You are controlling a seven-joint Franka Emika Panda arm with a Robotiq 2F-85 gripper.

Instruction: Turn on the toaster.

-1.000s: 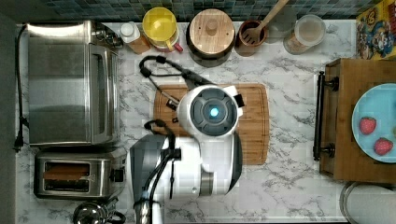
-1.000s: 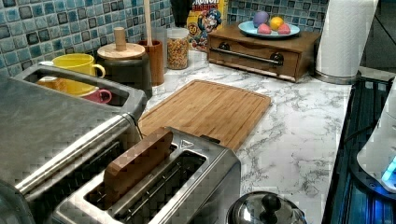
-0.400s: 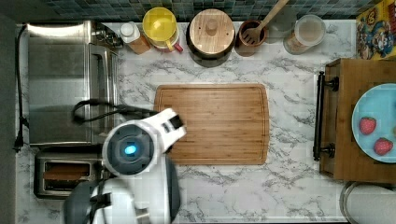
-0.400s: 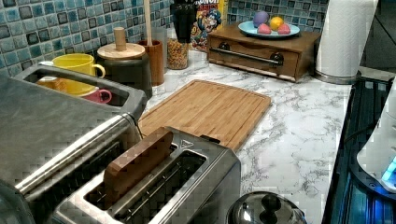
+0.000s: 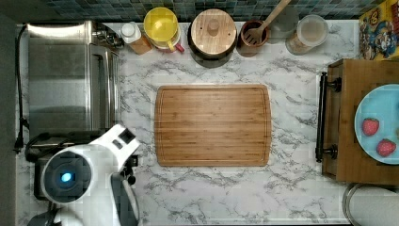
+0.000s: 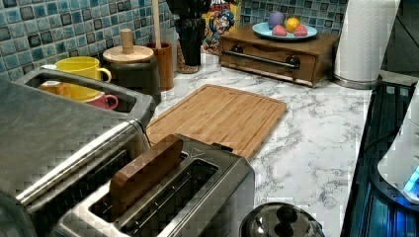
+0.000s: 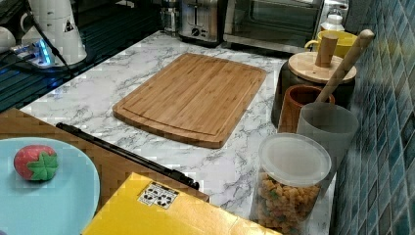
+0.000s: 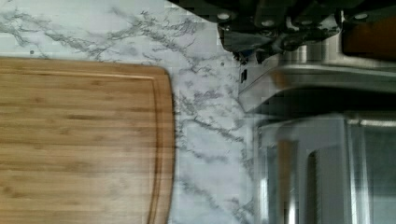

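My hand (image 8: 275,28) hovers just above the toaster (image 6: 197,192) — a brown slice (image 6: 143,173) in its slot — gripper closed and empty.

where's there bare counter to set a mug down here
The cutting board is bare, and so is the marble between it and the wooden box. The back row by the tiles is packed with the jars and canister. The arm covers the toaster corner.

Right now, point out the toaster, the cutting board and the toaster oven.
toaster (image 6: 197,185): left view, steel top beside its slots.
cutting board (image 5: 212,125): top view, middle of the bamboo surface.
toaster oven (image 5: 59,77): top view, steel roof.
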